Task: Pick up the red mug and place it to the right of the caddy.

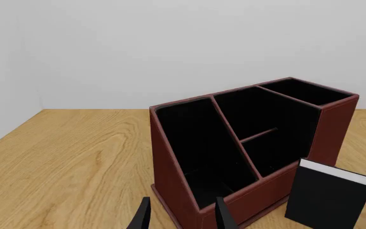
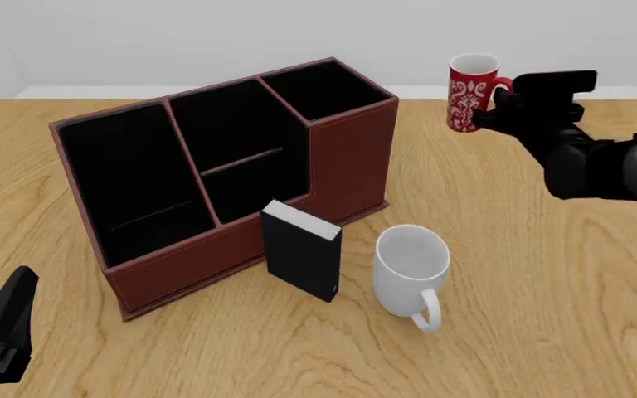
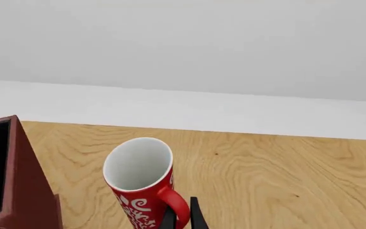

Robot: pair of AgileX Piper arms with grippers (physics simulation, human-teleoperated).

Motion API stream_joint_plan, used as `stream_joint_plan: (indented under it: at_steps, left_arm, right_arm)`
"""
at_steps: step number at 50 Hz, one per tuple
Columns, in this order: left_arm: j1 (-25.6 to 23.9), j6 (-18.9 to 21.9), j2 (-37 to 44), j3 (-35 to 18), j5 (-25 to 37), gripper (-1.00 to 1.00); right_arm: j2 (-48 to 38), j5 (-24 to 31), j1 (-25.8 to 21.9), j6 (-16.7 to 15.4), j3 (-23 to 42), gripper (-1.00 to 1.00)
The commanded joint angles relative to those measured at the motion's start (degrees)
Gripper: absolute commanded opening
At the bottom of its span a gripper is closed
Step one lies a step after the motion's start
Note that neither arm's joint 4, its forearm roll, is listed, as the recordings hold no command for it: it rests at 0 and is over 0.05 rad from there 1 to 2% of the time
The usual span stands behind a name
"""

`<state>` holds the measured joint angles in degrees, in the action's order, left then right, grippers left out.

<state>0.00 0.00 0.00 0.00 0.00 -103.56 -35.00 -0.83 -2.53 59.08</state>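
The red mug (image 2: 473, 93) with its white pattern is at the far right, beyond and to the right of the caddy (image 2: 341, 157). My right gripper (image 2: 501, 99) is shut on its red handle. In the right wrist view the two fingers pinch the handle of the red mug (image 3: 141, 179), with the gripper (image 3: 184, 217) just behind it. I cannot tell whether the mug rests on the table or hangs just above it. The reddish-brown caddy (image 1: 323, 133) fills the left wrist view. My left gripper (image 1: 183, 217) is open in front of it, low at the near left (image 2: 3, 327).
A black book-like box (image 2: 302, 261) stands against the caddy's front, seen also in the left wrist view (image 1: 326, 195). A plain white mug (image 2: 410, 265) stands right of it, handle toward me. A white wall closes the table's far edge.
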Motion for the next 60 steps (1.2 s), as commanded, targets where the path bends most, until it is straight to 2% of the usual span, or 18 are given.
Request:
stream_joint_plan:
  at_steps: [1,25,47,60]
  left_arm:
    - [0.00,0.00,0.00,0.00,0.00,1.00]
    - [0.00,0.00,0.00,0.00,0.00,1.00]
    - [0.00,0.00,0.00,0.00,0.00,1.00]
    - [0.00,0.00,0.00,0.00,0.00,1.00]
  right_arm:
    - [-5.18,-1.20,-1.13,1.31,4.20,-1.00]
    - [-13.54,-1.58,-5.32,3.30,10.02,-1.00]
    - [-21.86,-1.31,-5.10,3.54,16.45,-1.00]
    - [-25.90,-1.07,-7.30,4.52,18.68,-1.00]
